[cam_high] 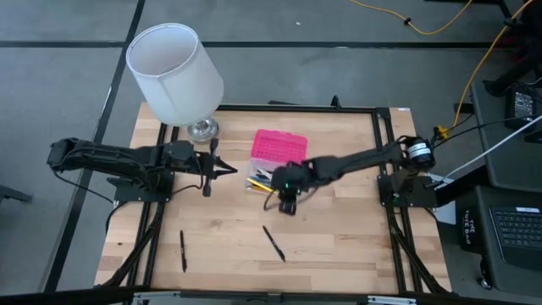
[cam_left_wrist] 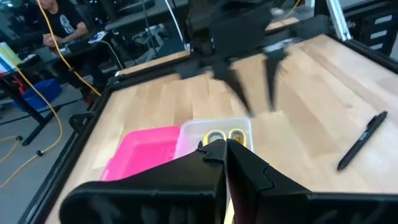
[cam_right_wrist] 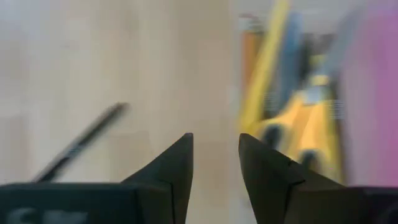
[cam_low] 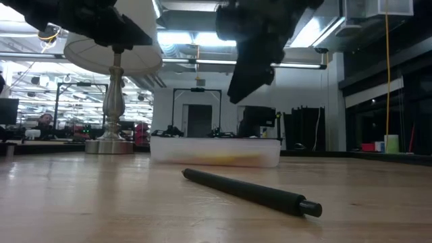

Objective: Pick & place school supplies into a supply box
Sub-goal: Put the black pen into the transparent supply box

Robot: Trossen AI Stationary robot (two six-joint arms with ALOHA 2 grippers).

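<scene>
The supply box lies open mid-table: its pink lid [cam_high: 279,146] flat on the wood, and its clear base [cam_high: 264,178] beside it on the near side. The base holds yellow, orange and blue pens and yellow-handled scissors [cam_right_wrist: 305,121]. Two black pens lie loose on the table nearer the front edge, one [cam_high: 273,243] right of centre and one [cam_high: 183,251] to its left. My right gripper [cam_high: 288,205] hangs open above the table just in front of the base, empty. My left gripper [cam_high: 229,169] is shut and waits left of the box, pointing at it.
A white-shaded lamp [cam_high: 174,72] stands with its metal foot [cam_high: 201,129] at the far left of the table, behind my left arm. The black table frame [cam_high: 385,152] edges the wood. Bare wood lies between the box and the loose pens.
</scene>
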